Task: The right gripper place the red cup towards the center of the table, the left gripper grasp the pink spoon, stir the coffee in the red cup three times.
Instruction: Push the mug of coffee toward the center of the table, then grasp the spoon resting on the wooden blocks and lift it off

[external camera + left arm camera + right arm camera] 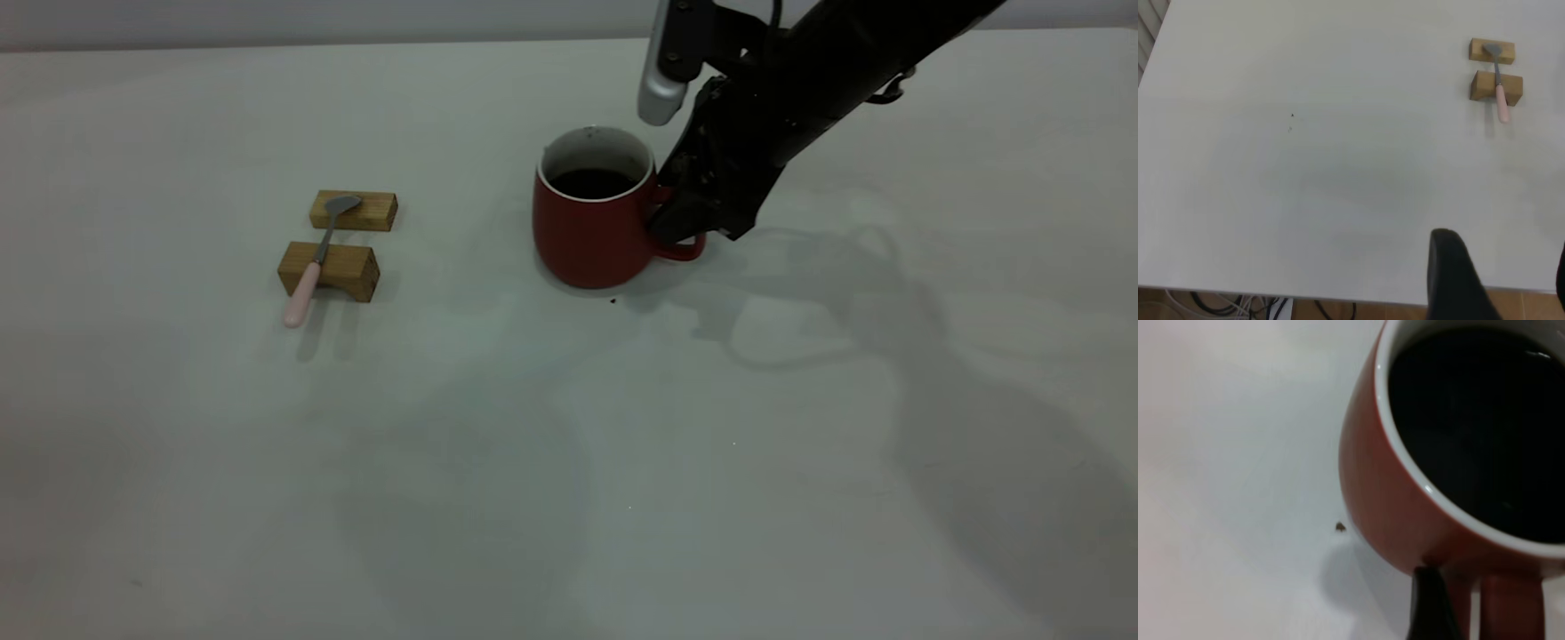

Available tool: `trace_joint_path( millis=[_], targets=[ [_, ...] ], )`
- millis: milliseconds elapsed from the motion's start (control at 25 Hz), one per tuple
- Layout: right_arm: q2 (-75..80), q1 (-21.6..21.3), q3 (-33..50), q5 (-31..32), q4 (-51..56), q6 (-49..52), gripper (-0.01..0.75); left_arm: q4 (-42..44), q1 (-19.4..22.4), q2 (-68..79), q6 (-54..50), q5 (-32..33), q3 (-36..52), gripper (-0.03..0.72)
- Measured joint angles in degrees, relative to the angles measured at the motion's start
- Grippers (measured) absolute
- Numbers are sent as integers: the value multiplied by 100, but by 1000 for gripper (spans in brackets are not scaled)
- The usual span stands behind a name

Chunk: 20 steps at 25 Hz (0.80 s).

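The red cup [591, 236] stands near the middle of the table [569, 462], with dark coffee [591, 182] inside. My right gripper [676, 227] reaches down from the upper right and is open at the cup's loop handle [1508, 607]. One dark finger [1428, 607] is at the handle's side; the other is out of view. The pink spoon [316, 258] lies across two wooden blocks at the left, handle towards the front. My left gripper [1505, 280] is open and hangs over the table's edge, far from the spoon [1499, 87]; it is outside the exterior view.
Two tan wooden blocks [354, 211] [342, 267] carry the spoon. A tiny dark speck [613, 300] lies on the table just in front of the cup. Cables show below the table edge in the left wrist view.
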Motion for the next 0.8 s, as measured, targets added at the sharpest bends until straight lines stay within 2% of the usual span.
trace_joint_path(
  millis=[200,360,520,600,800],
  targets=[
    [-234,-48,71,5,-28,328,510,0,0,0,0,0,0,445],
    [-1097,-300,532,93,-67,1417,492,0,0,0,0,0,0,445],
    [-2409,-534,1330,480,-104,3495,483,0,0,0,0,0,0,445],
    [-3261,-598,1814,567,-238,4935,483,0,0,0,0,0,0,445],
    [-5391,-850,3027,862,-1871,7780,483,0,0,0,0,0,0,445]
  ],
)
